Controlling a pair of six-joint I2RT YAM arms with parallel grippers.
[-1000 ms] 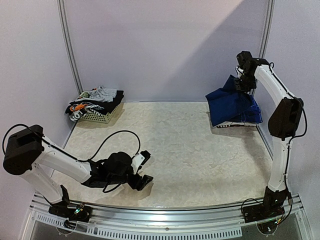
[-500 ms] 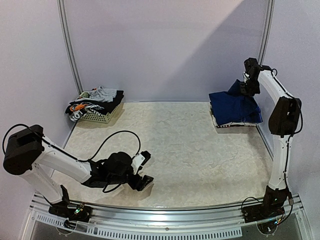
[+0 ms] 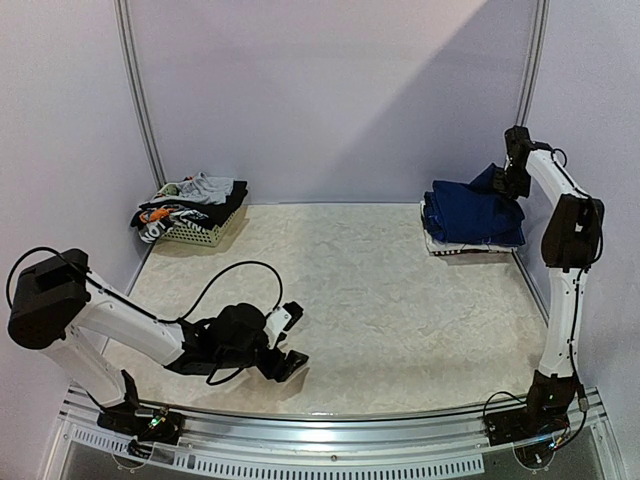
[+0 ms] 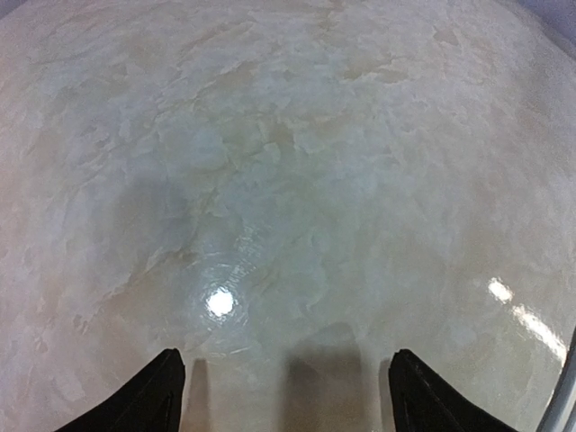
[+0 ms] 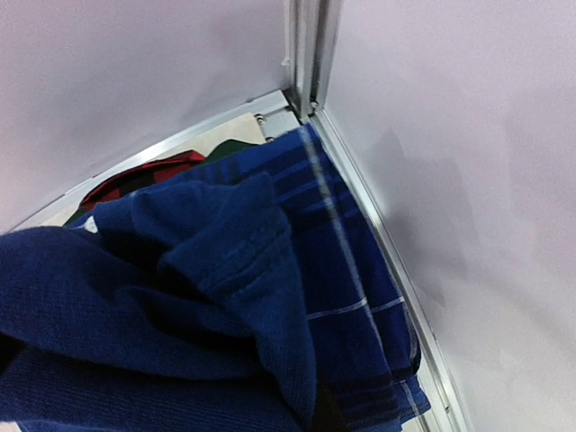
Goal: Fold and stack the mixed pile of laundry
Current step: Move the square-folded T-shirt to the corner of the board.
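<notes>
At the far right corner of the table (image 3: 380, 300), setting a blue garment (image 3: 468, 212) on the stack (image 3: 462, 246), right gripper (image 3: 507, 180) pinched shut on its raised fold.
Seemingly partway through: folded pieces already beneath, a plaid shirt (image 5: 360, 297) among them; more laundry (image 3: 195, 192) heaped on the basket (image 3: 200, 236) at far left, unfolded. Lies with long axis left to right along the back wall, gripped end peaked toward the right. Nothing in the left gripper (image 3: 291, 338), fingers spread low over the table's near side.

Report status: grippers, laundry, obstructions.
Left gripper open over table. Right gripper shut on blue garment atop far-right stack. Laundry pile in basket, far left. Nothing obstructing.
</notes>
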